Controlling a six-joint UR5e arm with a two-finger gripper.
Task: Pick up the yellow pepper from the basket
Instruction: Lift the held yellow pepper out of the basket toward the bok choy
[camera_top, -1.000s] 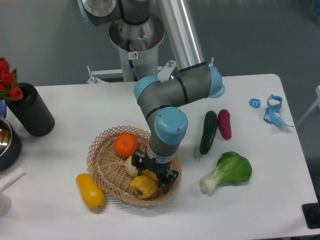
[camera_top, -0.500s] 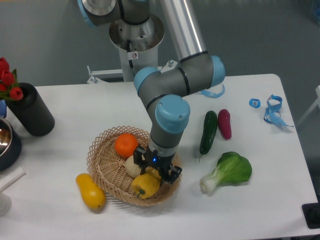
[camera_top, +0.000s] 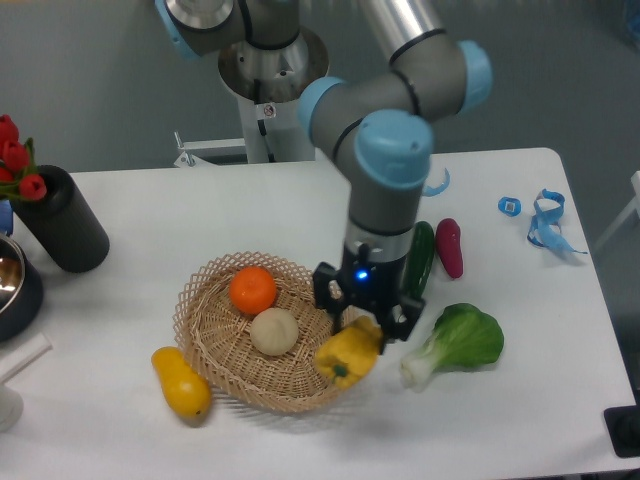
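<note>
**Pepper coming out of the basket**

Now that the arm is swinging up and toward the right edge of the surface, the gripper (camera_top: 365, 322) is carrying the yellow pepper (camera_top: 348, 352) with it, its fingers clamped on the fruit's upper part. A second ago the pepper was lying low in the near-right part of the basket (camera_top: 205, 342), with the gripper pressed down around it; half a second ago it was beginning to lift. At this moment it is hanging over the basket's right rim, tilted, and appears to be touching nothing but the gripper (though the rim just behind it is making the clearance hard to judge).

The orange (camera_top: 253, 290) and the pale round fruit (camera_top: 274, 331) are sitting in the basket as before, and the pale one is now showing fully where the gripper had been hiding it. The yellow-orange squash (camera_top: 181, 382) is lying on the surface against the basket's near-left rim, and the bok choy (camera_top: 455, 343) is lying just right of the gripper.

By my reading, the pick is essentially accomplished; what matters now is the grip holding on a lumpy, tilted fruit.
</note>
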